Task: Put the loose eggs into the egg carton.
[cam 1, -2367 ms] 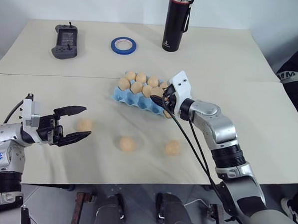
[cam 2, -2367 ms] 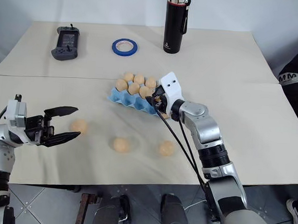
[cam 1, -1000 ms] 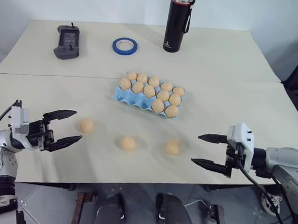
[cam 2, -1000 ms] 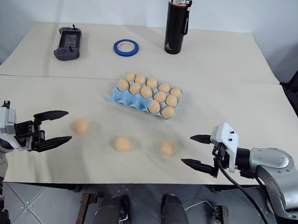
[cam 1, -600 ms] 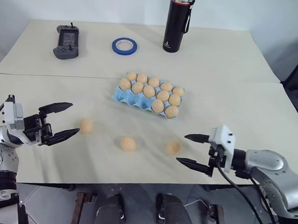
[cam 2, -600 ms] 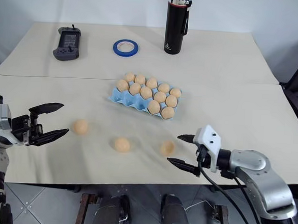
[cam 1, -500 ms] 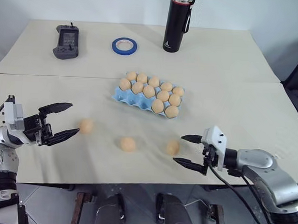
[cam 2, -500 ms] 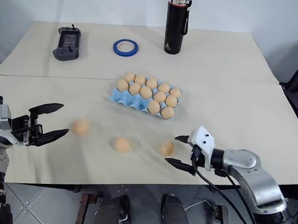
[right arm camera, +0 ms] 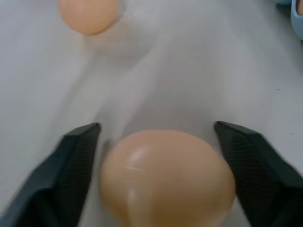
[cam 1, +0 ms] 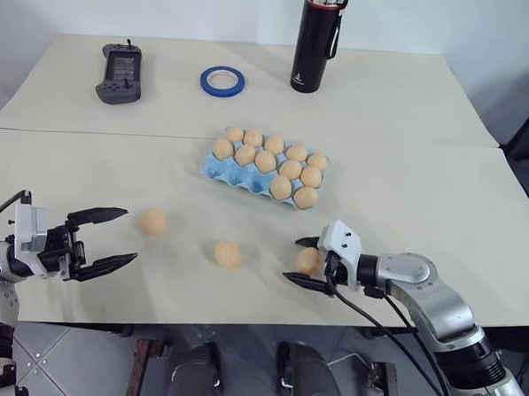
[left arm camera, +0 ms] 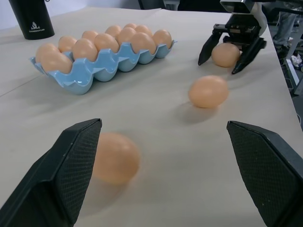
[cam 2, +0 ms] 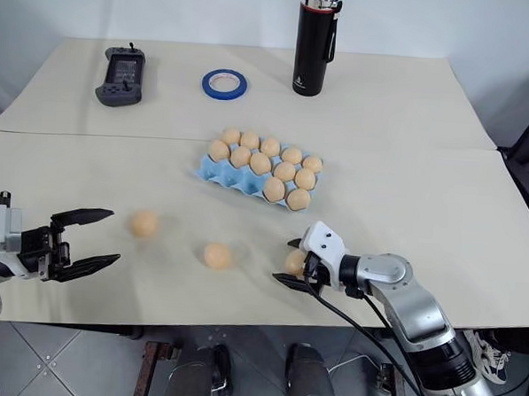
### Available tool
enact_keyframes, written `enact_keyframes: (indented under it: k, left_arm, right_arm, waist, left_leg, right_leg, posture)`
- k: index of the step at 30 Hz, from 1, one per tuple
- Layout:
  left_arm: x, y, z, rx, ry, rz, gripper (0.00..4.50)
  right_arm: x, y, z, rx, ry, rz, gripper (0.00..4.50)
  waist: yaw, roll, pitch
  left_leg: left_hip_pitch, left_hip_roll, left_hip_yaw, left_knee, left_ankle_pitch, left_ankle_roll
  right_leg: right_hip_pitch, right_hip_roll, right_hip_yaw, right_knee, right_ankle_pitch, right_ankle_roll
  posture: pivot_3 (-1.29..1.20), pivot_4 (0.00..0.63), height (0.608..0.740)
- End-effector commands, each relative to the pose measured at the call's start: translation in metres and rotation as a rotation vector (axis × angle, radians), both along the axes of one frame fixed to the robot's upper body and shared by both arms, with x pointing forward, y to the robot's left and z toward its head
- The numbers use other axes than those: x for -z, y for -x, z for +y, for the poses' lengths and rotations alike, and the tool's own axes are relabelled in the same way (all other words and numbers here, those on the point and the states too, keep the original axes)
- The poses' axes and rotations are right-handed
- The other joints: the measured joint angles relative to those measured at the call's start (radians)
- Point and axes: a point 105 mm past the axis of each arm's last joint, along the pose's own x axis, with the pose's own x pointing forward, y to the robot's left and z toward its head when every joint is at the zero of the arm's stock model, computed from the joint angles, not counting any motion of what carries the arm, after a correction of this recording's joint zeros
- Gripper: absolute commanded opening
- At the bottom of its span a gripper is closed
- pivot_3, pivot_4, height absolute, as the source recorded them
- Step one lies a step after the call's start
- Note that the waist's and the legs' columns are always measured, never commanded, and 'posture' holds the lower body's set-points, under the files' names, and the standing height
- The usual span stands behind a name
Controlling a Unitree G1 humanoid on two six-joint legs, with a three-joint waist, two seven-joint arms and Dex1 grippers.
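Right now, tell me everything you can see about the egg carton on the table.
The egg carton is a light blue moulded tray without a lid, looking like pulp or thin plastic, with rounded cups and scalloped sides. It lies flat near the middle of the table, set at a slant. Twelve tan eggs sit in its cups; at least one cup at the near left corner looks unfilled. Neither gripper touches it.

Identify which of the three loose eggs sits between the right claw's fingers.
The egg farthest to the robot's right, just below the carton's near corner. The right claw straddles it; the other two eggs lie apart, untouched.
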Motion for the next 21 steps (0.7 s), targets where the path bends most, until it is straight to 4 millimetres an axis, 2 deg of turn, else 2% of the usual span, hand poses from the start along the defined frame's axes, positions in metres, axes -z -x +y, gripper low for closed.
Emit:
enact_keyframes:
  k: [1, 4, 8, 15, 18, 21]
  left_arm:
    - [-0.004, 0.007, -0.002, 0.066, -0.046, -0.015, 4.50]
    - [-0.005, 0.007, -0.002, 0.064, -0.046, -0.014, 4.50]
    - [-0.005, 0.006, -0.002, 0.059, -0.043, -0.013, 4.50]
    - [-0.006, 0.006, -0.001, 0.034, -0.048, -0.005, 4.50]
    - [-0.006, 0.007, 0.000, 0.026, -0.053, -0.010, 4.50]
    - [-0.008, 0.007, 0.000, 0.015, -0.047, -0.028, 4.50]
  right_arm:
    - [-0.004, 0.000, 0.003, -0.019, -0.007, -0.015, 2.60]
    - [-0.007, 0.001, 0.003, -0.025, -0.009, -0.025, 2.45]
    - [-0.036, -0.008, 0.008, -0.016, -0.082, -0.102, 2.45]
    - [-0.108, -0.062, 0.040, 0.140, -0.279, -0.239, 2.44]
    - [-0.120, -0.078, 0.060, 0.147, -0.289, -0.245, 2.44]
    - [-0.120, -0.091, 0.074, 0.149, -0.275, -0.249, 2.44]
  waist:
    - [-0.001, 0.000, 0.000]
    - [-0.001, 0.000, 0.000]
    - [-0.003, 0.000, 0.000]
    - [-0.009, 0.000, 0.000]
    - [-0.010, 0.000, 0.000]
    - [-0.010, 0.000, 0.000]
  left_leg:
    - [0.000, 0.000, 0.000, 0.000, 0.000, 0.000]
    - [0.000, 0.000, 0.000, 0.000, 0.001, 0.001]
    - [0.000, 0.000, 0.000, 0.000, 0.001, 0.001]
    - [0.000, 0.001, 0.001, 0.001, 0.002, 0.000]
    - [-0.001, 0.001, 0.002, 0.001, 0.003, -0.001]
    - [-0.002, 0.001, 0.003, 0.000, 0.003, -0.001]
  right_leg:
    - [0.000, 0.000, 0.000, 0.000, 0.000, 0.000]
    - [0.000, 0.000, 0.000, 0.000, 0.000, 0.000]
    - [0.000, 0.000, -0.001, 0.000, 0.000, 0.000]
    - [-0.006, 0.000, 0.000, 0.008, 0.001, -0.003]
    - [-0.009, 0.000, 0.000, 0.012, 0.001, -0.004]
    - [-0.011, 0.000, -0.001, 0.013, 0.001, -0.004]
  posture:
    - [0.00, 0.150, 0.740]
    - [0.00, 0.150, 0.740]
    - [0.00, 0.150, 0.740]
    - [0.00, 0.150, 0.740]
    - [0.00, 0.150, 0.740]
    - [0.00, 0.150, 0.740]
